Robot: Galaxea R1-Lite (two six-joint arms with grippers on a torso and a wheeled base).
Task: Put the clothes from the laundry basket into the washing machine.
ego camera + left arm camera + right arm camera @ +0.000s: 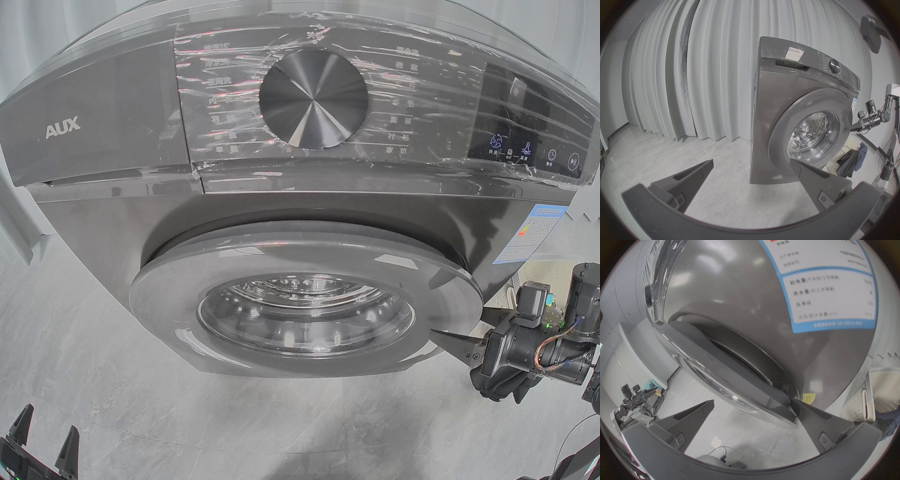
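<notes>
black left gripper (50,420) hangs low, fingers spread, empty. the washing machine (94,212) door (181,294) looks stiff, glossy, probably slippery; hold its right rim, which the right gripper (750,403) straddles, unclamped. clothes (850,157), surely soft and light, drape the laundry basket (832,166) right of the machine.

Washing machine (300,206) stands on the floor (125,381). Laundry basket (837,159) is just to its right with clothes (850,161) draped over it. Right tool (750,404) sits at the door's (306,300) right edge.
</notes>
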